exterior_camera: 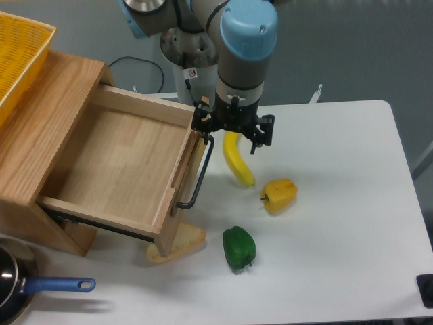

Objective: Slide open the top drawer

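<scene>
The top drawer sits pulled out; gripper, fingers spread beside its handle, is well above the banana.

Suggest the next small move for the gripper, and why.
Probably let go and back off toward the banana: the top drawer already stands far out with its plain inside showing, and the gripper sits at the upper end of the handle.
</scene>
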